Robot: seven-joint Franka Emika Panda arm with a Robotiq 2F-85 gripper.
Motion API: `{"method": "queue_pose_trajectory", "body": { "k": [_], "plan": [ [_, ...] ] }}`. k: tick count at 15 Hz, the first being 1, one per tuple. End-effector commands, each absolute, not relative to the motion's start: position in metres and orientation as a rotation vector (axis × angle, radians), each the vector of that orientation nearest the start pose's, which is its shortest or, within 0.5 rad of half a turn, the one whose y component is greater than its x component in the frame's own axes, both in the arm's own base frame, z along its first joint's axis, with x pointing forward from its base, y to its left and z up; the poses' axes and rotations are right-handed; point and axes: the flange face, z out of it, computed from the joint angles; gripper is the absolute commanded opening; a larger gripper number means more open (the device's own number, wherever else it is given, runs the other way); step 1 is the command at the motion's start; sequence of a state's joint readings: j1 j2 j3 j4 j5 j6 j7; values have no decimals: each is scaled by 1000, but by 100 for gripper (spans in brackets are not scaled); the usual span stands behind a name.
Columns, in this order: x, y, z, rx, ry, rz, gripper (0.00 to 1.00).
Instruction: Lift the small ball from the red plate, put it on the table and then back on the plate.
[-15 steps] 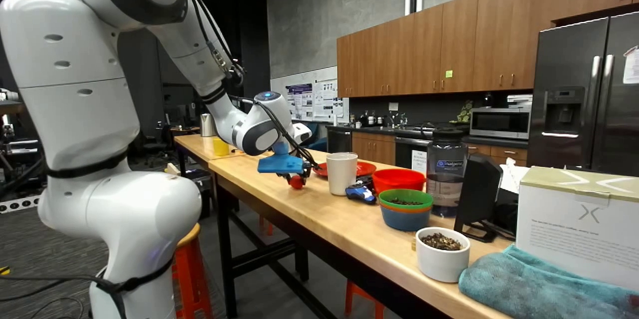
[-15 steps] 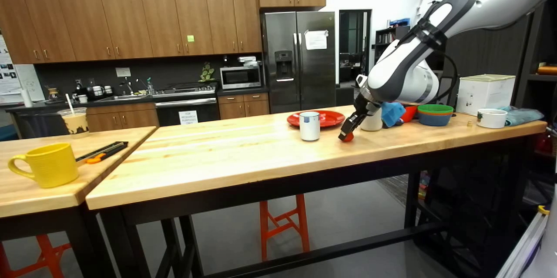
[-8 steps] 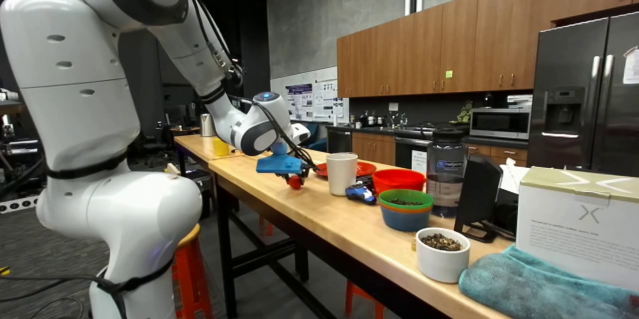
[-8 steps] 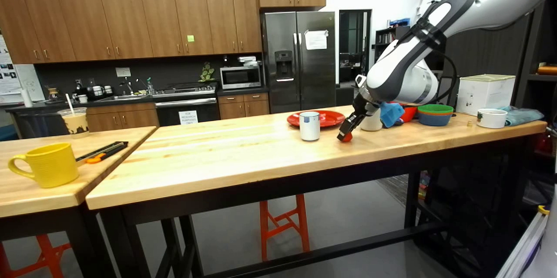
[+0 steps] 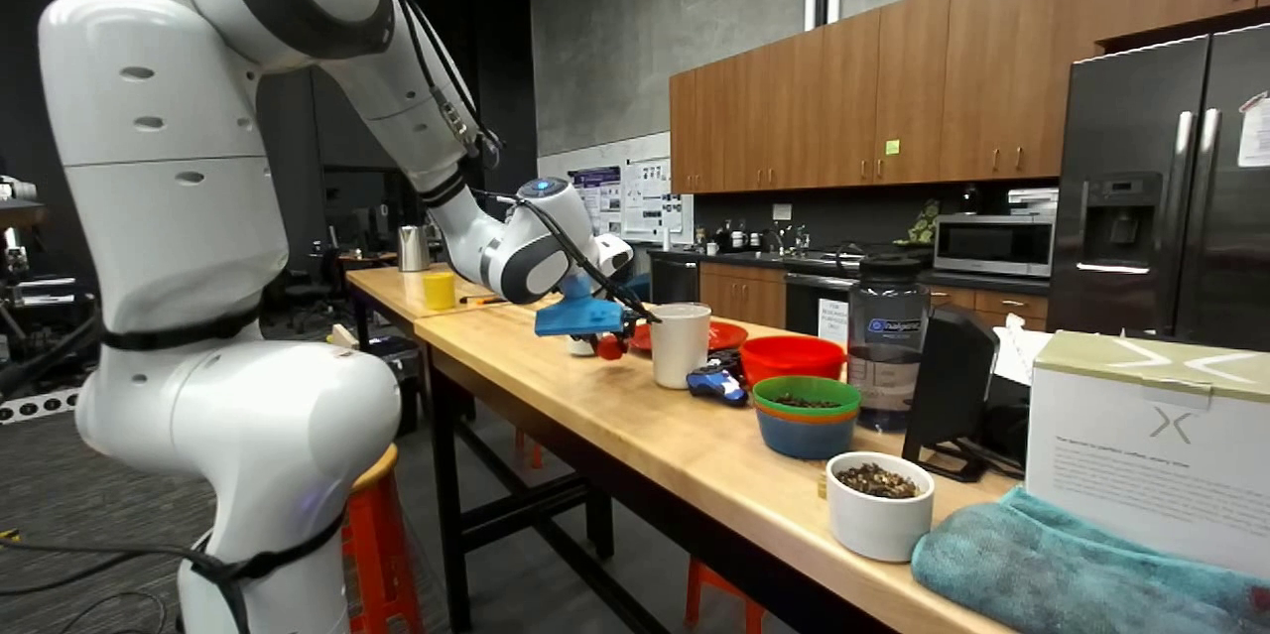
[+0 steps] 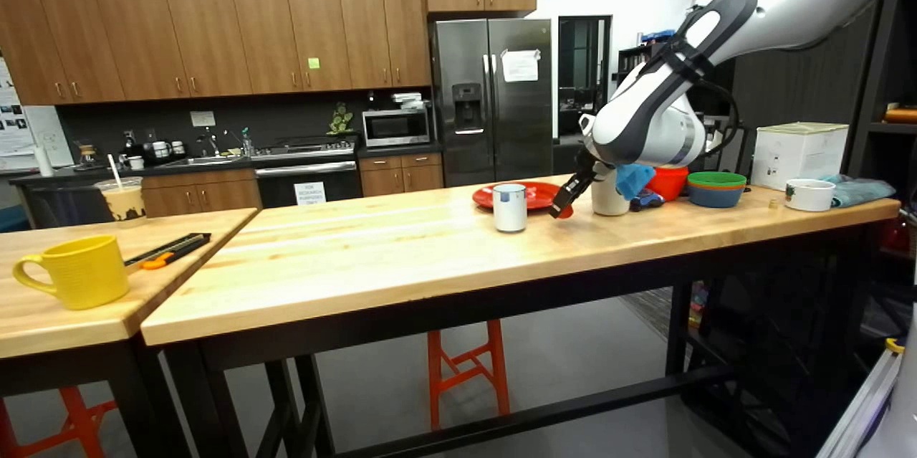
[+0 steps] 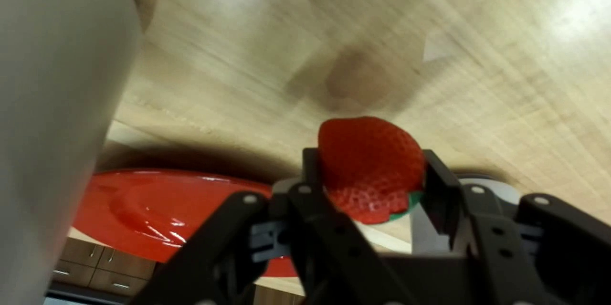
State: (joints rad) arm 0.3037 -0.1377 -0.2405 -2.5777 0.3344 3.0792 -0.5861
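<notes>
The small ball is red, dimpled and strawberry-like, with a green patch; it shows in the wrist view (image 7: 367,166) and in both exterior views (image 5: 611,348) (image 6: 567,212). My gripper (image 7: 370,164) is shut on it, one finger on each side. The ball hangs a little above the wooden table (image 6: 344,250); its shadow lies apart from it in the wrist view. The flat red plate (image 6: 546,194) rests on the table beyond the gripper. It also shows at the lower left of the wrist view (image 7: 176,209), partly hidden by the fingers, and in an exterior view (image 5: 726,334), partly behind a cup.
A tall white cup (image 5: 681,346) stands close beside the gripper and fills the left of the wrist view (image 7: 62,80). A white mug with a blue rim (image 6: 509,208) stands on the gripper's other side. A game controller (image 5: 718,382), red bowl (image 5: 792,356) and stacked bowls (image 5: 807,421) stand farther along.
The ball was held at the table surface a second ago. My gripper has raised it off the table and moved it toward the red plate. The plate and cups have not moved.
</notes>
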Motion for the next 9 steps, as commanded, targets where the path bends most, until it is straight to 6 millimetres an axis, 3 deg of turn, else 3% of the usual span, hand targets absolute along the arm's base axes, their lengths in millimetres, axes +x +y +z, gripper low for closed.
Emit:
{"method": "queue_pose_trajectory", "body": {
  "k": [1, 9],
  "plan": [
    [507, -1, 375, -2985, -524, -998, 26],
    [558, 3, 395, -3003, -651, -1111, 26]
  ]
}}
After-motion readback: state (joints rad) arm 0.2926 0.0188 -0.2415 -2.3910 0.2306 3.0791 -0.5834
